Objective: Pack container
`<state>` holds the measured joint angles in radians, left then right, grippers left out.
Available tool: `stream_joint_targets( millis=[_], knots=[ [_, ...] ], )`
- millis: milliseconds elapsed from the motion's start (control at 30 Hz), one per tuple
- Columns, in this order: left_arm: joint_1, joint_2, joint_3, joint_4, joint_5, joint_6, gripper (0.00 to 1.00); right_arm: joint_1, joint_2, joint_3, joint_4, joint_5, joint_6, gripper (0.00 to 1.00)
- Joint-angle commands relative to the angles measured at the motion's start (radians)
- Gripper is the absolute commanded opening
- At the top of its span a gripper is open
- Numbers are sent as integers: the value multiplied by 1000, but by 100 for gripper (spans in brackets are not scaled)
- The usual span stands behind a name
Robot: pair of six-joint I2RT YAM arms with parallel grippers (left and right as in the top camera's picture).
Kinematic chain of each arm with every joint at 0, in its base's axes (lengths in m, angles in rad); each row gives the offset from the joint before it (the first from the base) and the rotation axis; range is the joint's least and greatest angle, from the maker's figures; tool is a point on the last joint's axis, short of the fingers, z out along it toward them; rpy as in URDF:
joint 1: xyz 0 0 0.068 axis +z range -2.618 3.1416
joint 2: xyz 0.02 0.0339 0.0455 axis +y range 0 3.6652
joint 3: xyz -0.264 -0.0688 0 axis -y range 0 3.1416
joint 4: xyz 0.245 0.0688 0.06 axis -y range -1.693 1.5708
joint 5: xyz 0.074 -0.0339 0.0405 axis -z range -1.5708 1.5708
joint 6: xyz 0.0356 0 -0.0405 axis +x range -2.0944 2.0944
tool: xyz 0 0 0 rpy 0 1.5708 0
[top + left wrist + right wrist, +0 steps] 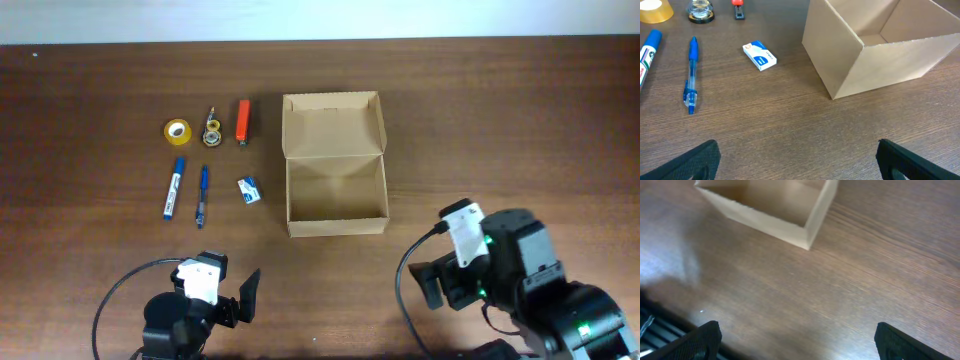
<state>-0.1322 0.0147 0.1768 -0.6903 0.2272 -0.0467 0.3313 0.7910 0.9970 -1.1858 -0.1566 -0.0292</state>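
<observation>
The tan cardboard container (pixel 336 190) stands open mid-table, its flap lid (pixel 333 125) laid back on the far side; it also shows in the left wrist view (pixel 880 55) and the right wrist view (pixel 775 210). Left of it lie a yellow tape roll (pixel 177 131), a small clear round item (pixel 212 130), an orange stapler (pixel 242 120), a blue-and-white marker (pixel 173 189), a blue pen (pixel 202 194) and a small blue-and-white box (pixel 249 190). My left gripper (pixel 797 160) is open and empty at the front left. My right gripper (pixel 797 340) is open and empty at the front right.
The wooden table (pixel 480 130) runs back to a pale wall edge at the top. Black cables loop by both arm bases near the front edge.
</observation>
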Motion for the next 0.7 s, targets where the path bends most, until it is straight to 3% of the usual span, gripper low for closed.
stream_joint_targets(
  millis=[0,233,667],
  knots=[
    [5,-10,-6,3,-7,-6,99,-116,8,19,-5,-156,-131,99],
    [5,-10,-6,3,-7,-6,99,-180,40,19,-10,-273,-229,99],
    [5,-10,-6,3,-7,-6,99,-181,84,19,14,-251,-225,99]
  ],
)
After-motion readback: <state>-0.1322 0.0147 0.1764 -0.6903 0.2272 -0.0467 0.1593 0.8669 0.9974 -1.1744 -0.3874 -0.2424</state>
